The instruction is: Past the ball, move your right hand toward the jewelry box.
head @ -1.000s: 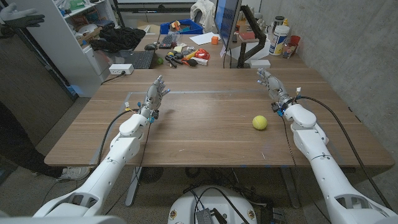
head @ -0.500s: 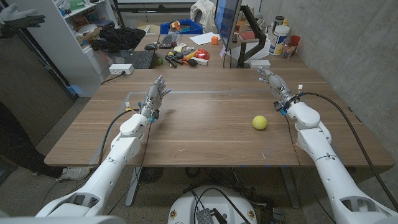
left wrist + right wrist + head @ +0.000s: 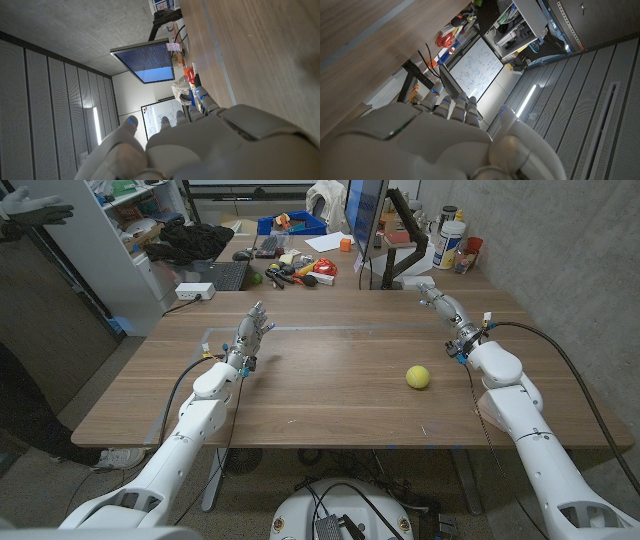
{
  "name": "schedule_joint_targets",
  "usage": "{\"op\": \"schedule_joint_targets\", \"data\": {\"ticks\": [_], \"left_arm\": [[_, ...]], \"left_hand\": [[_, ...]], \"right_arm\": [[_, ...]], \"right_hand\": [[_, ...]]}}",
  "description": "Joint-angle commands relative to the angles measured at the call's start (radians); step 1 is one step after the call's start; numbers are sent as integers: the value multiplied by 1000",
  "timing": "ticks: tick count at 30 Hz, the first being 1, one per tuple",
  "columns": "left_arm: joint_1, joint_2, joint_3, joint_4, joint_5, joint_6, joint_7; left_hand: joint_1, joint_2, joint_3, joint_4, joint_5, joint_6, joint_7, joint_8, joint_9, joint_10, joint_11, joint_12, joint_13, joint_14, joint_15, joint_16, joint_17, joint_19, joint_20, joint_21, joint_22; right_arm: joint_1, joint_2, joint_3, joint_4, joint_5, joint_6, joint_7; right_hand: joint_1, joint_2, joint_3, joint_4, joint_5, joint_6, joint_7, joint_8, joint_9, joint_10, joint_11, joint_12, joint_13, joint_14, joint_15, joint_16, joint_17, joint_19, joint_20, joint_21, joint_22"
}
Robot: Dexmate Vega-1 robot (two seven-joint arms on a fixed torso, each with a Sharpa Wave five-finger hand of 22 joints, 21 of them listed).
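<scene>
Right hand (image 3: 440, 301): empty, with its fingers apart and reaching out over the far right part of the desk (image 3: 330, 385). It lies beyond the ball, close to the far edge. In the right wrist view the palm side of this hand (image 3: 427, 145) is seen with the fingertips (image 3: 462, 105) pointing toward a monitor and a whiteboard.
Left hand (image 3: 250, 333): holds nothing, fingers loosely spread and pointing away from the robot, over the left half of the desk near a pale line of tape (image 3: 300, 329). In the left wrist view its palm side lies beside the wooden surface.
Ball (image 3: 418, 377): yellow-green, resting alone on the desk's right half, just inside the right forearm and nearer the robot than the right hand; nothing touches it.
Jewelry box: I cannot tell which item it is. A pale boxy thing (image 3: 417, 281) sits at the far edge just past the right fingertips, too small to identify.
Behind the desk: a monitor (image 3: 364, 210) on a black stand, a keyboard (image 3: 217, 276), a blue bin (image 3: 292, 224), scattered tools and containers on a second desk.
Person: a dark sleeve and trouser leg (image 3: 25, 415) at the left edge.
</scene>
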Motion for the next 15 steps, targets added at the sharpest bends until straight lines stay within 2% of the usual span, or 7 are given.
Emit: {"op": "schedule_joint_targets", "data": {"ticks": [1, 15], "left_arm": [[-5, -6, -7, 13, 6, 2, -6], [-14, -12, -12, 32, 8, 0, -17]], "left_hand": [[4, 12, -2, 1, 3, -45, -5, 8, 3, -28, -2, 4, 5, -29, -28, 5, 4, -117, -20, -1, 4], [5, 12, -4, 1, 4, -42, -3, 8, 3, -28, -3, 3, 5, -29, -28, 5, 3, -115, -19, -5, 4]], "right_arm": [[-21, -34, 6, -39, -96, 32, -36], [-30, -55, 8, -62, -165, 53, -61]], "right_hand": [[13, 4, 3, -6, -1, 14, 0, 6, 5, 17, -2, 10, 3, 7, -14, 7, 2, 1, -56, -7, 4], [18, 6, 3, -10, -1, 30, -5, 8, 5, 27, -4, 12, 3, 14, -15, 7, 1, 7, -57, -12, 4]]}}
